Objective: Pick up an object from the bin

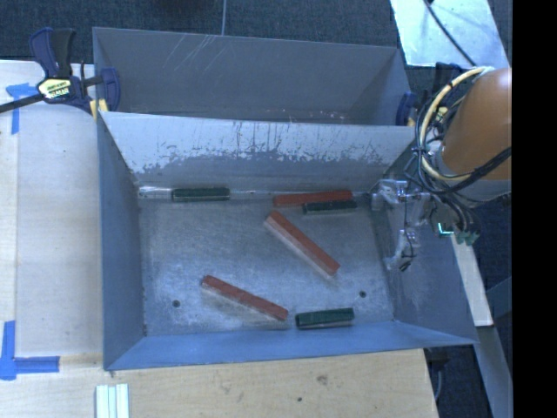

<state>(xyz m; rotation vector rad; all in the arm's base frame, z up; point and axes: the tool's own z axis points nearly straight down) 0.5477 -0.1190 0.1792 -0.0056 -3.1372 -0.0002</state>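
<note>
The gripper (403, 249) is hanging at the bin's (122, 233) right wall, beside a reddish-brown bar (302, 245) lying mid-floor — whether its grip is open or closed, I cannot tell.

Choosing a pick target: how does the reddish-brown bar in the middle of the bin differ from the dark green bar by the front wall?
Colour: the middle bar is reddish-brown, the front bar dark green. Length: the middle bar looks longer than the front bar. Pose: the middle bar lies diagonally on open floor; the front bar runs along the front wall. Both are slim bars lying flat.
</note>
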